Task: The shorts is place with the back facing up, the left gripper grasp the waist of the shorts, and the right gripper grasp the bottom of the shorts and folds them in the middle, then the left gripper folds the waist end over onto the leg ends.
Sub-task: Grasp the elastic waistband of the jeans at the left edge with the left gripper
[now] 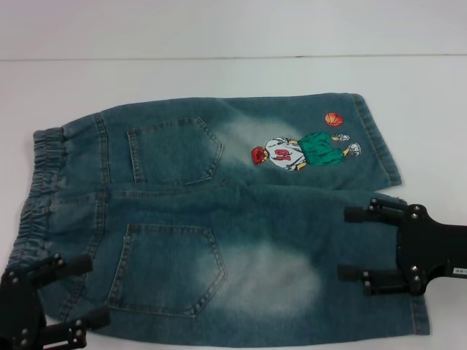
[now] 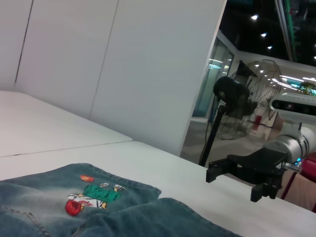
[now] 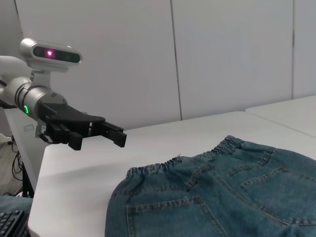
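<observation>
The shorts (image 1: 241, 233) lie flat on the white table, back pockets up. The puckered waist of the shorts (image 1: 36, 189) is at the left. The bottom of the shorts, two straight leg ends (image 1: 379, 146), is at the right, beside the embroidered basketball player (image 1: 299, 152). My left gripper (image 1: 98, 290) hovers open over the near waist corner, holding nothing. My right gripper (image 1: 343, 243) hovers open over the near leg hem (image 1: 417, 321), also empty. The right wrist view shows the left gripper (image 3: 98, 140) raised beyond the waist (image 3: 173, 163). The left wrist view shows the right gripper (image 2: 231, 185) above the table past the shorts (image 2: 128, 217).
The white table (image 1: 219, 80) stretches behind the shorts to a pale wall. A black standing fan (image 2: 232, 94) stands off the table beyond the right arm. A keyboard (image 3: 10, 222) lies below the table edge near the left arm.
</observation>
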Robot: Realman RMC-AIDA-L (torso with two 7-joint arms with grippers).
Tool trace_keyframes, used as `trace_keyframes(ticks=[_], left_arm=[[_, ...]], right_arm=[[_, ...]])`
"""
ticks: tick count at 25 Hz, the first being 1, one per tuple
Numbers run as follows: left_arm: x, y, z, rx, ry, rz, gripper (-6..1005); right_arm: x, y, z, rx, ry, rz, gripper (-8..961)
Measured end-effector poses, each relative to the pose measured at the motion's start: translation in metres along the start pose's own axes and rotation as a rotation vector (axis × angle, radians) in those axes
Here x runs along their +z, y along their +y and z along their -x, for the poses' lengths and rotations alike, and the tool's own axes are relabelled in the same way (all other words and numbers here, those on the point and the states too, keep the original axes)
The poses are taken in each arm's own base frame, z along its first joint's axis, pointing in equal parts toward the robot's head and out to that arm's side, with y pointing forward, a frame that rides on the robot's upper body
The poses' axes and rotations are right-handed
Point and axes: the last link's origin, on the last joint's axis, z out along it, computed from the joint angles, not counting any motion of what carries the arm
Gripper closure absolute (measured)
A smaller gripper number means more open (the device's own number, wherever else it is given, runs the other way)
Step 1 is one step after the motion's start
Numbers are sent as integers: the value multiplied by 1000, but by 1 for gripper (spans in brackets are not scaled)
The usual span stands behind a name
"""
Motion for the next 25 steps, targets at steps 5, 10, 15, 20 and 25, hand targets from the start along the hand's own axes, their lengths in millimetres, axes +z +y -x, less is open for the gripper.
trace_keyframes(ticks=[5, 10, 15, 20, 25], left_arm=[[-4, -5, -2, -9, -21, -33, 134], [-22, -21, -11, -92, -104, -168, 134], [-43, -27, -21, -149, -189, -287, 133], [-60, -34, -22, -212, -280, -398, 133], [-60, -42, -16, -249, -356, -449, 132]], right_arm=[[1, 0, 0, 1, -2, -2, 26], [0, -1, 0, 6, -2, -8, 28], [-1, -2, -4, 14, 10, -32, 28], [-1, -2, -6, 20, 13, -41, 29], [0, -4, -10, 26, 27, -64, 29]])
